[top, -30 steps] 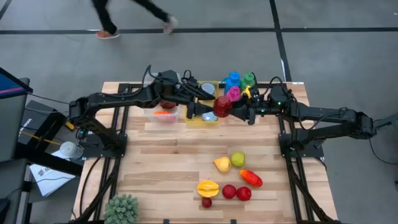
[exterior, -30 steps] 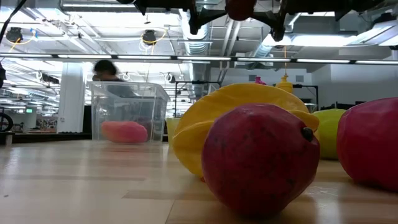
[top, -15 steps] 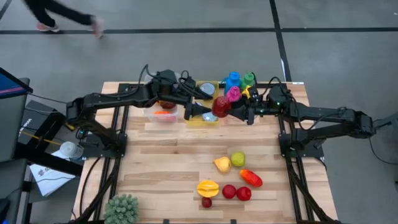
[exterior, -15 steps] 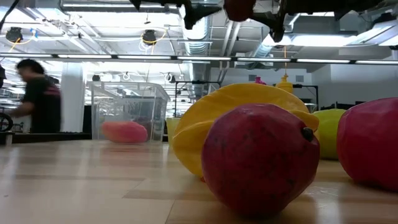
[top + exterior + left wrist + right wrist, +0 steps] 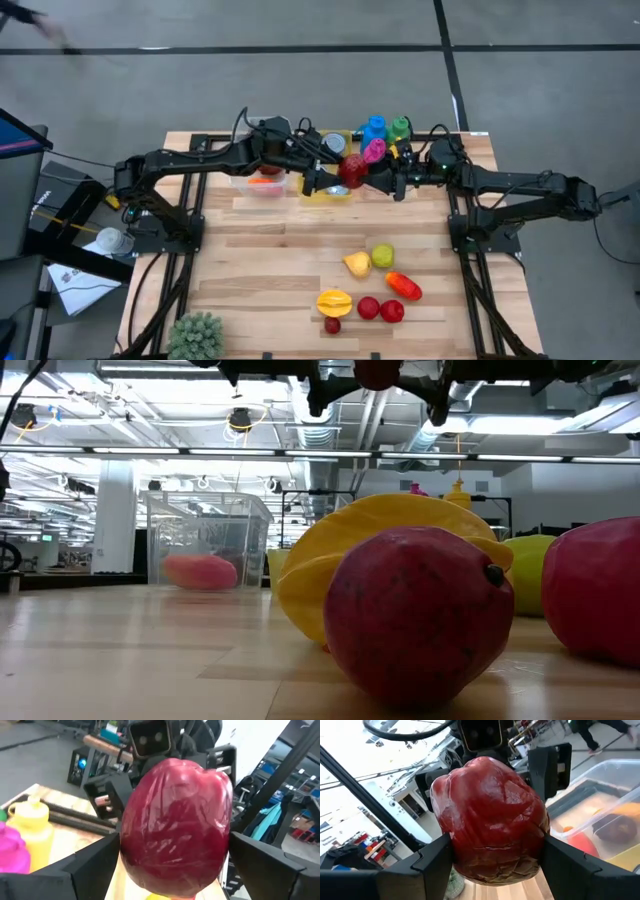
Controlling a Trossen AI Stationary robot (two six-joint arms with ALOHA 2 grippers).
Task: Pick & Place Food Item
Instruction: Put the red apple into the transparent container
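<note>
Nearest the front edge of the table [image 5: 260,270] there's a green spiky plant [image 5: 196,337] at the front left corner, and right of the middle a bunch of fruit: a yellow starfruit [image 5: 334,301], a small dark red fruit [image 5: 332,324], two red round ones [image 5: 380,309], a red pepper-like thing [image 5: 403,286], a green fruit [image 5: 383,256] and a yellow-orange one [image 5: 357,264]. In the low view the dark red fruit [image 5: 415,615] is large in the foreground with the starfruit [image 5: 385,555] right behind it

Further back, near the far edge, both arms meet in the air over the middle of the table. The right gripper [image 5: 378,179] is clamped on a big red pepper [image 5: 353,171], fingers [image 5: 432,857] pressed against both its sides in the right wrist view. The left gripper [image 5: 318,181] is right up at the same pepper from the other side, fingers [image 5: 87,865] spread wide on either side of it; can't tell if they touch it. The pepper hangs above a yellow tray [image 5: 325,190] at the far edge

Left of that tray is a clear bin [image 5: 259,180] with something pink-orange [image 5: 201,571] inside. Behind the pepper, along the far edge, are a few bottles: blue [image 5: 375,127], green [image 5: 400,127], pink [image 5: 374,150] and a yellow one [image 5: 31,827]
</note>
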